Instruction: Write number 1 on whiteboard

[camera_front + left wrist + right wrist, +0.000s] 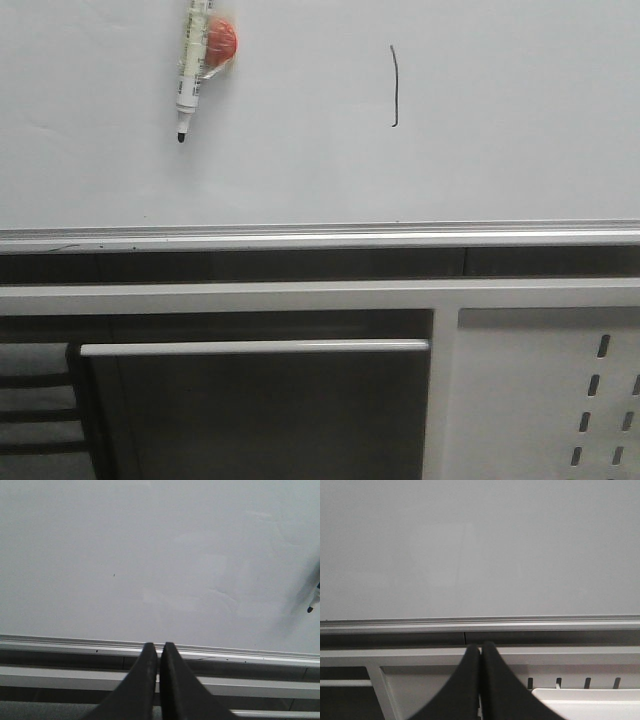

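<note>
The whiteboard (300, 170) fills the upper front view, pale grey-white with a silver rail along its lower edge. On it stands the number 1 (394, 88), a thin dark near-vertical stroke with a tiny hook at the bottom. A white marker pen (190, 65) with a black tip hangs on the board at the upper left, tip down, fixed by an orange-red holder (219, 42). Neither gripper shows in the front view. My left gripper (158, 646) is shut and empty, facing the board rail (75, 644); the marker tip (310, 609) shows at the edge. My right gripper (480, 645) is shut and empty too.
Below the board runs a white metal frame (300, 296) with a dark opening under it. A white perforated metal panel (560, 400) is at the lower right. A white tray edge (590, 700) shows in the right wrist view.
</note>
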`<state>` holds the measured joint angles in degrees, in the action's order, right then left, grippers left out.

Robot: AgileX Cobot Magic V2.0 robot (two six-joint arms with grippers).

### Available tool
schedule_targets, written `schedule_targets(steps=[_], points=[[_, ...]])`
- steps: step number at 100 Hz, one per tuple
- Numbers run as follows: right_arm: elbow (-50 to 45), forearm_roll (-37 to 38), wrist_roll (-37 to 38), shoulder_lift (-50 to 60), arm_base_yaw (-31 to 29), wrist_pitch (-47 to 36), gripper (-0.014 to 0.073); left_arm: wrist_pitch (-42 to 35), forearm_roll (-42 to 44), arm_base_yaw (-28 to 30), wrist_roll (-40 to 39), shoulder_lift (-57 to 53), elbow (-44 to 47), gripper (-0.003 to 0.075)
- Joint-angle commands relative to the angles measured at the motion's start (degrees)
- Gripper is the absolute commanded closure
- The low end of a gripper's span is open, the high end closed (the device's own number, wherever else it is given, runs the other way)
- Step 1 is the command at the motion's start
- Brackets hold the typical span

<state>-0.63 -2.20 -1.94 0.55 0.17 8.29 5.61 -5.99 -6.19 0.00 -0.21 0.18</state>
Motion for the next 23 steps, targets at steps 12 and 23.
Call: schedule_targets(steps=[12,23], points=[[-1.41,0.50,0.07,1.01,-0.24,-4.14,0.0647,-3.75,-0.15,0.21,-0.61,-1.29,2.41,0.0741],[-1.41,0.50,0.07,1.01,-0.24,-4.14,0.0647,-3.75,-0.15,0.21,-0.61,-1.29,2.41,0.0741]])
